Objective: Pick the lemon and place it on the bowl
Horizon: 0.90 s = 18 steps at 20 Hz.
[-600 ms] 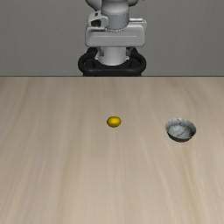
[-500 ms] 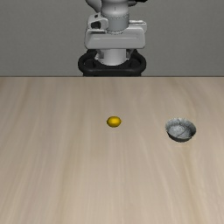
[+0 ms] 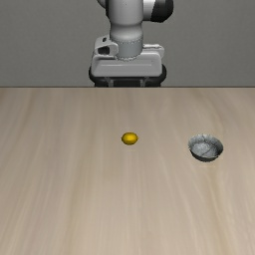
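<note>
- One lemon (image 3: pixel 129 138) lay on the wooden table (image 3: pixel 60 189), well apart from the bowl (image 3: pixel 205 149) at the exterior view's right.
- We saw the gripper (image 3: pixel 127 72) well apart from the lemon, beyond the table's far edge.
- We could not tell whether it was spread or pressed together.

On my screen the arm (image 3: pixel 127 25) is mostly light grey, almost white, and it is built from smooth round segments like thick tubes. Near the top, one joint carries a dark grey, nearly black cap (image 3: pixel 160 9) on its side. Lower I see a wide pale housing (image 3: pixel 127 62) with rounded corners and some small dark details on its face. Under this housing a black rounded base (image 3: pixel 127 82) shows.
</note>
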Tool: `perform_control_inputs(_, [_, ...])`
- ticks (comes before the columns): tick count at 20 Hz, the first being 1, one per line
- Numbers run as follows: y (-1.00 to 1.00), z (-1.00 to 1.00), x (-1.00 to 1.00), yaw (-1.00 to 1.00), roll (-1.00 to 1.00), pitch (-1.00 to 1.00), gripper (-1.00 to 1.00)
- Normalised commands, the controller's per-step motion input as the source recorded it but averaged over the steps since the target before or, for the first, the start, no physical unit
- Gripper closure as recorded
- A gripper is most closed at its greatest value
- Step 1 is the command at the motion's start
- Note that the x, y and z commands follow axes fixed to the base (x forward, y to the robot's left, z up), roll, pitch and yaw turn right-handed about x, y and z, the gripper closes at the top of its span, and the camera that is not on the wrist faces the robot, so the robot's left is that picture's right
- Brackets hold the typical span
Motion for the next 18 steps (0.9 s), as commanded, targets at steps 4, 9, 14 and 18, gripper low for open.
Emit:
perform_control_inputs(4, [0.0, -1.0, 0.0, 0.0, 0.0, 0.0, -1.0])
perform_control_inputs(9, [0.0, -1.0, 0.0, 0.0, 0.0, 0.0, -1.0])
perform_control_inputs(14, [0.0, -1.0, 0.0, 0.0, 0.0, 0.0, -1.0])
perform_control_inputs(18, [0.0, -1.0, 0.0, 0.0, 0.0, 0.0, -1.0])
